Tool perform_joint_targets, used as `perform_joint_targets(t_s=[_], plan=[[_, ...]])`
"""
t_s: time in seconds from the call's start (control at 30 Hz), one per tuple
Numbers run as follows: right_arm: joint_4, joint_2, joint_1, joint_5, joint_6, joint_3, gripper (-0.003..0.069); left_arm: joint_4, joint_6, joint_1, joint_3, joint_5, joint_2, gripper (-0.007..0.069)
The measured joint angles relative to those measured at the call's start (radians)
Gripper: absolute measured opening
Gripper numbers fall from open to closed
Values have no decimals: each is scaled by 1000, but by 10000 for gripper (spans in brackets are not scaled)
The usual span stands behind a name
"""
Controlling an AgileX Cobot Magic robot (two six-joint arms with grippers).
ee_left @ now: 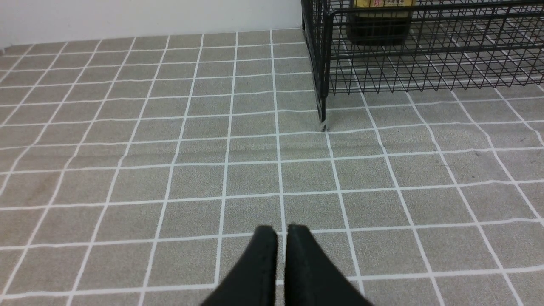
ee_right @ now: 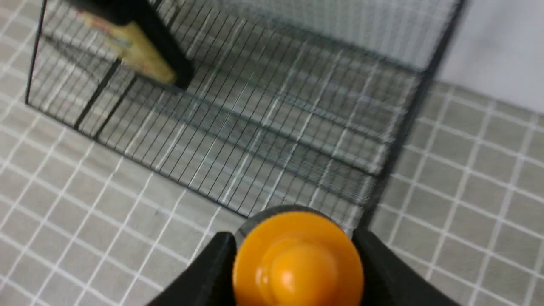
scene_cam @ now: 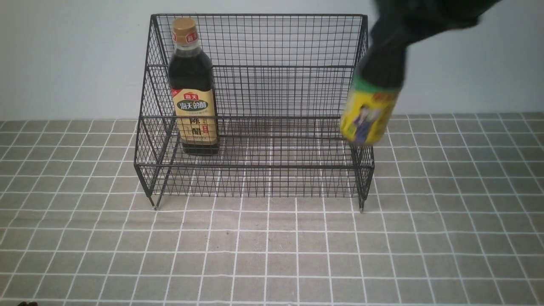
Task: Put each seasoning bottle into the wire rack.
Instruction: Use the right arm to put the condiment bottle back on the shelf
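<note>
The black wire rack (scene_cam: 255,170) stands at the back of the table. The tall bottle (scene_cam: 193,89) with gold cap and beige label stands upright on the rack's lower tier at its left end; its base shows in the left wrist view (ee_left: 378,25). My right gripper (ee_right: 295,250) is shut on the short bottle (scene_cam: 372,106) with the yellow-green label, holding it tilted in the air over the rack's right end. Its orange cap (ee_right: 297,259) sits between the fingers. My left gripper (ee_left: 281,231) is shut and empty, low over the table in front of the rack's left leg.
The table is covered by a grey cloth with a white grid (scene_cam: 272,255). A pale wall (scene_cam: 63,55) rises close behind the rack. The rack's left front leg (ee_left: 323,121) stands ahead of my left gripper.
</note>
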State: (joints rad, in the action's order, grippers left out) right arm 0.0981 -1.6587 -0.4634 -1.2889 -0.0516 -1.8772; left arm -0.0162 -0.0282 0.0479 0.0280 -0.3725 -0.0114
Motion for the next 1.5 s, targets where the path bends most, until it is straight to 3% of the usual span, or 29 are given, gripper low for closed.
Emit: perform_joint_targets(t_s=[0.27, 0.83, 1.3, 1.5], plan=[[-119, -150, -37, 29, -88, -4, 314, 0, 0, 0, 0, -1, 0, 15], [-124, -181, -37, 133, -114, -3, 314, 0, 0, 0, 0, -3, 0, 15], [-120, -302, -37, 33, -115, -3, 314, 0, 0, 0, 0, -3, 0, 15], [-107, -296, -37, 36, -115, -4, 470, 0, 0, 0, 0, -3, 0, 15]])
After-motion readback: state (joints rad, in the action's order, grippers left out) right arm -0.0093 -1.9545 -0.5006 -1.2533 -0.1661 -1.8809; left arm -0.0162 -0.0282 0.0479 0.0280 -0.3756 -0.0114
